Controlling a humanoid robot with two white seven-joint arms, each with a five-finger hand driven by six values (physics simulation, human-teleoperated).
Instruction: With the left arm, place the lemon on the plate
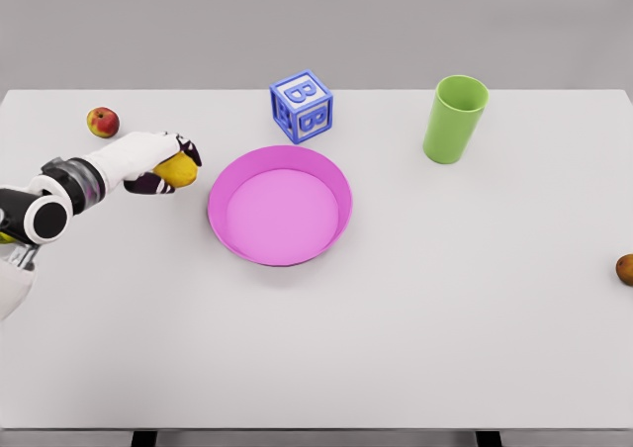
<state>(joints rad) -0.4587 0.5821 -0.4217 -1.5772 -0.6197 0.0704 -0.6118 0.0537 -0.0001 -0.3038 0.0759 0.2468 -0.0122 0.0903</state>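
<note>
A yellow lemon (180,170) lies at the left of the white table, just left of the pink plate (229,229). My left hand (163,162) is wrapped over it, dark fingers curled around its top and sides, so only the lemon's right and lower part shows. Whether the lemon is lifted off the table or resting on it I cannot tell. The plate sits at the table's middle with nothing in it. My right hand is out of view.
A small red apple (102,123) sits behind my left forearm. A blue letter block (302,106) stands behind the plate, a green cup (455,119) to the back right, and a brown fruit (625,269) at the right edge.
</note>
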